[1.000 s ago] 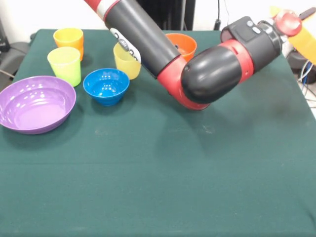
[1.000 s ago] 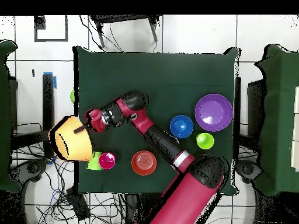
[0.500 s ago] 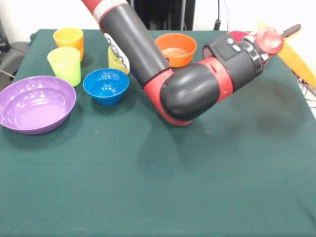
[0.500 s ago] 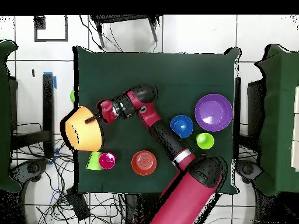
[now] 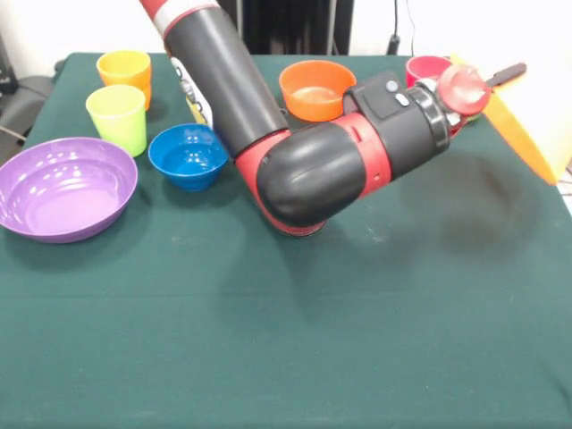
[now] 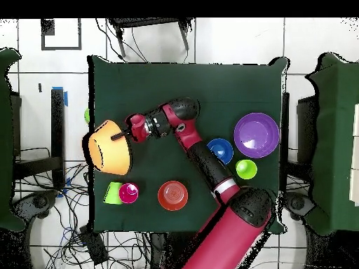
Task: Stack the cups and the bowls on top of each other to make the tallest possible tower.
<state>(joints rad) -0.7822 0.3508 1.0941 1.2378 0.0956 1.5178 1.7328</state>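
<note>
Front view
arm (image 5: 304, 170): reached low across the table's middle toward the right edge.
gripper (image 5: 505, 76): at the right edge, one dark finger showed against the large orange-yellow bowl (image 5: 514, 134); bowl was tilted, carried off the cloth. Pinching it or not: could not tell.
bowls: purple bowl (image 5: 63, 186) at the left edge; blue bowl (image 5: 186, 155) just beside it; red-orange bowl (image 5: 315, 88) near the far edge.
cups: orange cup (image 5: 124, 71) and lime cup (image 5: 117, 115) at far left; red cup (image 5: 424, 68) behind the wrist.
open room: near half of the table (image 5: 286, 357) was bare.

Overhead view
orange-yellow bowl (image 6: 109, 147): hung over the table's left edge, partly past it.
gripper (image 6: 120, 136): on the bowl's rim.
green cup (image 6: 112, 192): lay at the left edge, touching the red cup (image 6: 129, 192).
red-orange bowl (image 6: 172, 195): near the bottom edge.
open room: top quarter of the cloth was bare.
</note>
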